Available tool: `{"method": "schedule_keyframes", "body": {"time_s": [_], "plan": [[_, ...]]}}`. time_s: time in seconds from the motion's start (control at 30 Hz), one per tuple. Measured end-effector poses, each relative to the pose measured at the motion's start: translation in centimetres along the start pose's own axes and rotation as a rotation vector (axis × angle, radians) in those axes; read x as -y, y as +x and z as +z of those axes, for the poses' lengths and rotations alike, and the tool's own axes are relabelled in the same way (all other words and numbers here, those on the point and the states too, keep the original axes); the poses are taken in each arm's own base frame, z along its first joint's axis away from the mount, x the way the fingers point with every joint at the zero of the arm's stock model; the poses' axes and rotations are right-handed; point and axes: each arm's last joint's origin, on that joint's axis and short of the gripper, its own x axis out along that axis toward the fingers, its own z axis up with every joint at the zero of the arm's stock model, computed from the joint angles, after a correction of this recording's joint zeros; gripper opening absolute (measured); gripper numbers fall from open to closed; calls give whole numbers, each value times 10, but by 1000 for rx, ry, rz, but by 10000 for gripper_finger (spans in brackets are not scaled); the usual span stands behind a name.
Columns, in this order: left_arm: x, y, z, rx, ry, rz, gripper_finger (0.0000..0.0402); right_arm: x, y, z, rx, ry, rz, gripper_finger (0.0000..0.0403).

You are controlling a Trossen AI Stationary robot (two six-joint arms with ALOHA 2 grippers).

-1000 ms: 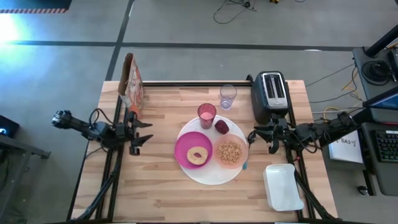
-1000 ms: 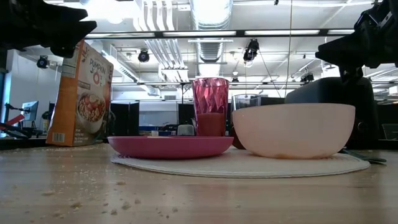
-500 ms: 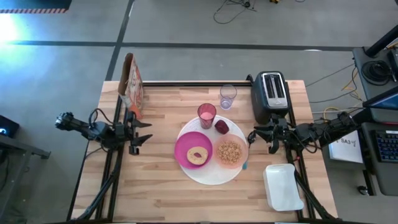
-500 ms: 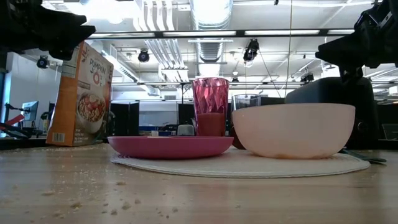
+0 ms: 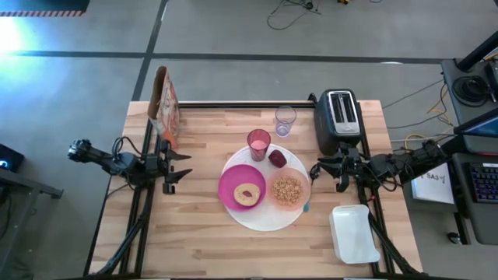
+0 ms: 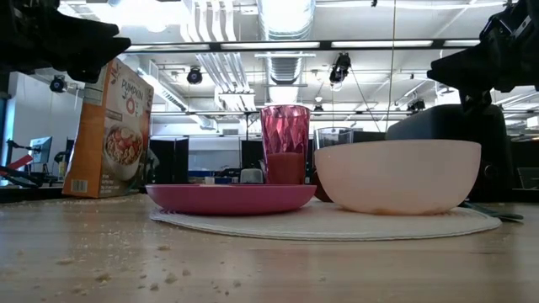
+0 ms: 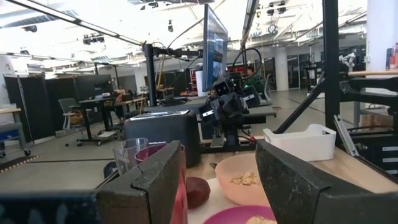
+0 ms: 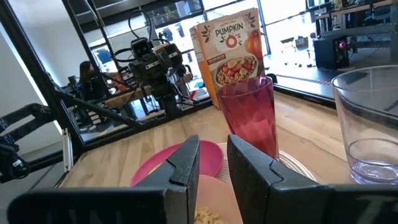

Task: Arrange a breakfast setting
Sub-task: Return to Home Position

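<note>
A large white plate (image 5: 264,218) lies at the table's middle. On it rest a magenta plate (image 5: 233,185) bearing a ring-shaped bagel (image 5: 248,194), and a peach-orange bowl (image 5: 288,190) of cereal. A pink cup (image 5: 258,144) and a dark red fruit (image 5: 278,159) stand at the white plate's far rim. My left gripper (image 5: 185,163) is open and empty, above the table left of the plates. My right gripper (image 5: 315,170) is open by a narrow gap and empty, right of the bowl.
A cereal box (image 5: 165,105) stands at the far left, a clear glass (image 5: 285,120) beyond the pink cup, a black toaster (image 5: 339,120) at the far right. A white container (image 5: 354,233) lies at the near right. Bare wood lies along the near edge.
</note>
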Motion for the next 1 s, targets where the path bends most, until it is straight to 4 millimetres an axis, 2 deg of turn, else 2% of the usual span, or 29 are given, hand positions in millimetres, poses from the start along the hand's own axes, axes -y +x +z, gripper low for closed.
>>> {"method": "schedule_keyframes", "body": {"time_s": [1.0], "plan": [[2, 1, -6, -56, 25, -22, 191, 0, 0, 0, 0, 0, 0, 73]]}}
